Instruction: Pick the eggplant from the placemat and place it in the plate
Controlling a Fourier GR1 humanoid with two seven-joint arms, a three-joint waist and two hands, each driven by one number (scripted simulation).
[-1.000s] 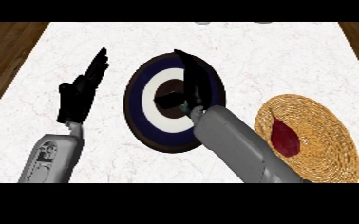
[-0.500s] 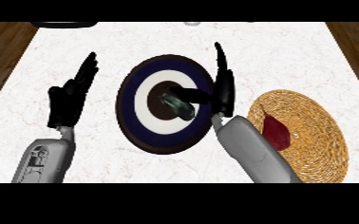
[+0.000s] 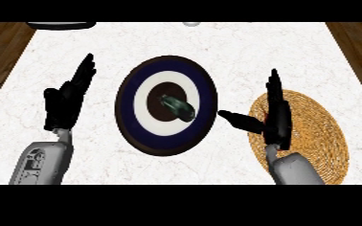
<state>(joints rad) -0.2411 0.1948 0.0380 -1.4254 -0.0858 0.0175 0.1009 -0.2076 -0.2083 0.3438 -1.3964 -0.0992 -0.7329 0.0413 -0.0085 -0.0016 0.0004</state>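
Note:
The dark eggplant (image 3: 177,107) lies in the middle of the round plate (image 3: 134,119), which has a dark blue rim, a white ring and a dark centre. My right hand (image 3: 276,115) is open to the right of the plate, fingers straight up, thumb pointing toward the plate's edge without touching the eggplant. It stands over the left edge of the woven straw placemat (image 3: 318,129). My left hand (image 3: 67,100) rests open to the left of the plate, fingers up.
The white marble counter (image 3: 233,48) has wooden floor beyond its left and right edges. A dark object (image 3: 62,25) and a small pale object (image 3: 191,23) show at the far edge.
My right hand has let go of the eggplant and drawn back to the right, off the plate and over the placemat. The eggplant stays on the plate. The left hand barely moved.

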